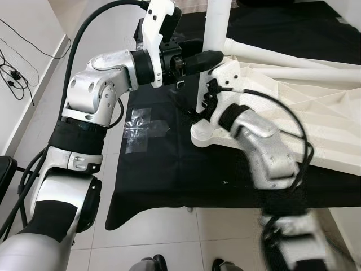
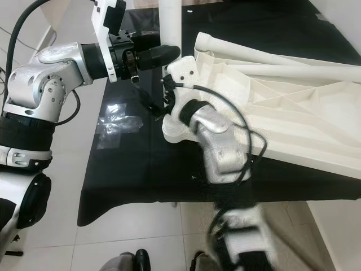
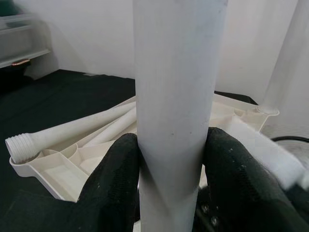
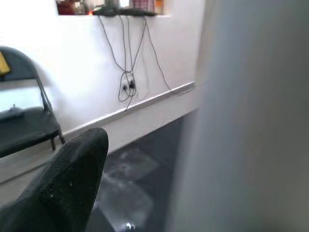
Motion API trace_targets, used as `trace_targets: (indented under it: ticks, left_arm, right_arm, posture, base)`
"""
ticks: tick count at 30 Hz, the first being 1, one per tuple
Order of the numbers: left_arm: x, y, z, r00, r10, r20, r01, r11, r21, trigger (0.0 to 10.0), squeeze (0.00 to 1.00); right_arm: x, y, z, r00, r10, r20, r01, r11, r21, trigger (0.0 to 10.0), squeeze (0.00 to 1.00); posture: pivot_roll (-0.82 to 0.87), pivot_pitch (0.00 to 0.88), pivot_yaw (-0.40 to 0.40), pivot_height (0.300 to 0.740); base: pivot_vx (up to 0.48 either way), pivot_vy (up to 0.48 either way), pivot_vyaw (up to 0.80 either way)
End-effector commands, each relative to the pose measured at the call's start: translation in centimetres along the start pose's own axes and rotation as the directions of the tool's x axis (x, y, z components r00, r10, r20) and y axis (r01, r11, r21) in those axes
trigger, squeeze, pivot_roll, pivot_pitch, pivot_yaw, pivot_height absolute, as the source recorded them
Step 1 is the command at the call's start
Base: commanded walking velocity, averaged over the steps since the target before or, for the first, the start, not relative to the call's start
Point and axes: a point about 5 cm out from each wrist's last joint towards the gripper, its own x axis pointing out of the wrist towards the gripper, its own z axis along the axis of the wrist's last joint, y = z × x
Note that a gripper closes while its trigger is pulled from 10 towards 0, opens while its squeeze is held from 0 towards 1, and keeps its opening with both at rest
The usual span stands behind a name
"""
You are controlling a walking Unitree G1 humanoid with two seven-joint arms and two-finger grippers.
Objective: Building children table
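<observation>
The left gripper [image 3: 171,159] is clenched on the upright table leg [image 1: 217,25], steadying it over the corner socket of the upturned tabletop [image 1: 293,101], which lies on the black cloth [image 1: 163,169]. The right gripper [image 1: 206,104] sits low by the leg's base, probably helping seat it; I cannot tell its grip.

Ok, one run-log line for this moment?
left gripper: shut on upright table leg | right gripper: at leg base | tabletop: upside down on black cloth

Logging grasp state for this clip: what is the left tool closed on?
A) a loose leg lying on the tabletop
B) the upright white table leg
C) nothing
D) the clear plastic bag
B: the left tool has its black fingers pressed on either side of the upright white table leg.
</observation>
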Motion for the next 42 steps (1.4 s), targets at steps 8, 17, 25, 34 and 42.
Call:
trace_targets:
  ticks: [8, 17, 25, 34, 42]
  left_arm:
    - [0.1, -0.3, 0.9, 1.0, -0.027, 0.015, 0.027, 0.999, 0.021, 0.0, 0.0]
    - [0.1, -0.4, 1.1, 0.999, -0.025, 0.026, 0.025, 0.999, 0.024, 0.0, 0.0]
    - [0.2, -0.5, 1.1, 0.999, -0.026, 0.027, 0.025, 0.999, 0.041, 7.4, 0.0]
    - [-0.4, 0.2, 2.0, 0.997, 0.026, 0.07, -0.03, 0.998, 0.047, 10.0, 1.0]
    - [-3.6, 0.4, 2.6, 0.992, 0.1, 0.083, -0.103, 0.994, 0.039, 10.0, 1.0]
  right_arm:
    - [0.7, 0.1, -0.3, 0.931, 0.364, -0.024, -0.364, 0.931, 0.0, 0.0, 0.0]
    - [1.2, -0.8, -0.3, 0.906, 0.422, -0.032, -0.423, 0.906, -0.001, 0.0, 0.0]
    - [1.4, -0.8, -1.0, 0.909, 0.415, -0.028, -0.415, 0.91, 0.007, 0.0, 0.0]
    - [1.2, -1.1, -2.1, 0.95, 0.312, -0.025, -0.311, 0.95, 0.028, 0.0, 0.0]
    - [0.5, -0.9, -4.3, 0.991, -0.03, -0.13, 0.037, 0.998, 0.052, 0.0, 0.0]
  posture:
    - [-0.01, 0.241, 0.062, 0.74]
    - [-0.01, 0.242, 0.055, 0.74]
    - [-0.02, 0.238, 0.059, 0.74]
    - [-0.03, 0.232, 0.061, 0.74]
    - [-0.03, 0.231, 0.047, 0.74]
  base:
    - [0.0, 0.0, 0.0]
    - [0.0, 0.0, 0.0]
    - [0.0, 0.0, 0.0]
    - [0.0, 0.0, 0.0]
    - [0.0, 0.0, 0.0]
